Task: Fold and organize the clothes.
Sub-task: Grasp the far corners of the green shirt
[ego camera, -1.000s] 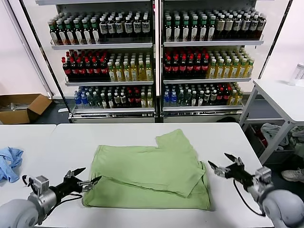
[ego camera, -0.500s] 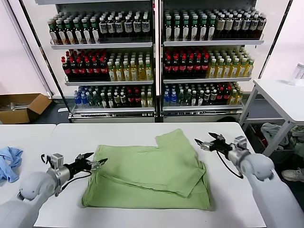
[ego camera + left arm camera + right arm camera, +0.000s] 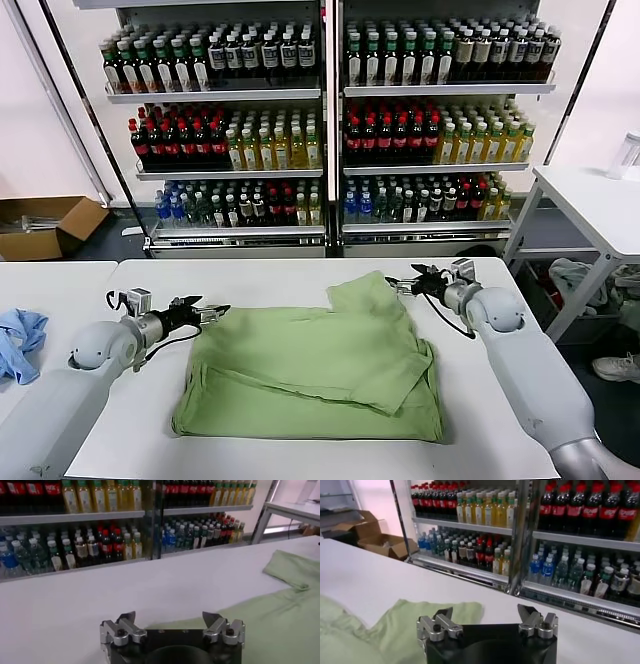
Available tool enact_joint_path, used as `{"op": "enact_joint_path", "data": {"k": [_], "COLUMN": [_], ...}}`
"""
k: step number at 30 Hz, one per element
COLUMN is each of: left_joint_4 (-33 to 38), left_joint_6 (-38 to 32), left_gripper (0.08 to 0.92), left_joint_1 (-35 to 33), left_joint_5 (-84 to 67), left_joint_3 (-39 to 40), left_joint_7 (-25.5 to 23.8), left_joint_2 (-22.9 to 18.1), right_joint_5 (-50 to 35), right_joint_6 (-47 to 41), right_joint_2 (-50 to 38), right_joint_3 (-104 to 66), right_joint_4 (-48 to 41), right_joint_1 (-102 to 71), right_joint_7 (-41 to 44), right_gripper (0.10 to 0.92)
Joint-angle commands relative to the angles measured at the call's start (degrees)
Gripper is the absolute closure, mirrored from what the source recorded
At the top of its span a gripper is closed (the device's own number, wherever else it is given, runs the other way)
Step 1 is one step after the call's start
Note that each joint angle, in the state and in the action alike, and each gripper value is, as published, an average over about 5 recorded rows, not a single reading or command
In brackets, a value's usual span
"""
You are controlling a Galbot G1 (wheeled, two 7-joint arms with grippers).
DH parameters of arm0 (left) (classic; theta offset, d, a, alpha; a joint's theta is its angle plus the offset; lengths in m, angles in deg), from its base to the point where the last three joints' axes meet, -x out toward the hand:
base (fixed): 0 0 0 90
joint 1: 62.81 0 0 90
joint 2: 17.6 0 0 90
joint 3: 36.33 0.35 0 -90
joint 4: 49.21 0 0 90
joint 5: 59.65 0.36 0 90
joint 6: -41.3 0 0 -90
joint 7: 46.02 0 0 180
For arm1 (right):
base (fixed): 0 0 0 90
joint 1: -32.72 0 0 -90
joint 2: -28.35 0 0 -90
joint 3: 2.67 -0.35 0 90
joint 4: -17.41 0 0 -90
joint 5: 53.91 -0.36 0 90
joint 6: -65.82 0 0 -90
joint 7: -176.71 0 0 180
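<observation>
— Progress so far, as you read it?

— Partway, I'd say. The green shirt (image 3: 312, 370) lies flat in the middle of the white table (image 3: 250, 275), with one layer already laid over another, so at least one fold looks done. A sleeve or corner flap (image 3: 365, 297) sticks out at the far right edge, so it isn't yet a tidy rectangle.

— And the arms?

— The left gripper (image 3: 208, 312) sits at the shirt's far left corner, jaws spread wide, holding nothing. The right gripper (image 3: 406, 287) is just beside that protruding flap, also wide and empty (its wrist view shows the green flap lying right below the fingers).

— What's left, then?

— Likely gripping both far corners and bringing that edge toward the robot, then perhaps one more fold and squaring up. The blue cloth (image 3: 20, 342) at the table's left edge lies well apart from the shirt.
</observation>
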Motion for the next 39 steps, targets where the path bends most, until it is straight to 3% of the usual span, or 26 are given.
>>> {"op": "enact_joint_path", "data": {"k": [1,9,14,34,39], "left_joint_4": [-4.45,-2.46,-1.65,0.22,0.01], "left_joint_6": [-0.09,0.58,1.91,1.51,1.39], "left_gripper": [0.177,0.177,0.195,0.762,0.889], "left_joint_1": [3.74,1.11,-0.27,-2.06,-1.75], "left_joint_5": [0.33,0.32,-0.30,-0.51,-0.54], "left_joint_3": [2.97,2.53,2.56,1.96,1.97], "left_joint_7": [-0.19,0.67,1.31,0.55,0.50], "left_joint_2": [-0.58,-1.47,-1.60,-1.56,-1.70], "right_joint_5": [0.83,2.76,2.92,-3.72,-5.52], "right_joint_6": [0.41,-0.02,-1.13,-0.86,-0.62], "right_joint_2": [2.18,4.49,4.86,3.63,2.53], "right_joint_3": [2.70,3.19,4.26,4.49,4.30], "right_joint_4": [-5.48,-6.85,-7.10,-3.48,-1.00], "right_joint_1": [3.91,4.05,3.81,1.74,0.47], "right_joint_7": [0.32,-0.23,-0.51,-0.29,-0.57], "right_gripper": [0.203,0.203,0.284,0.862,0.919]}}
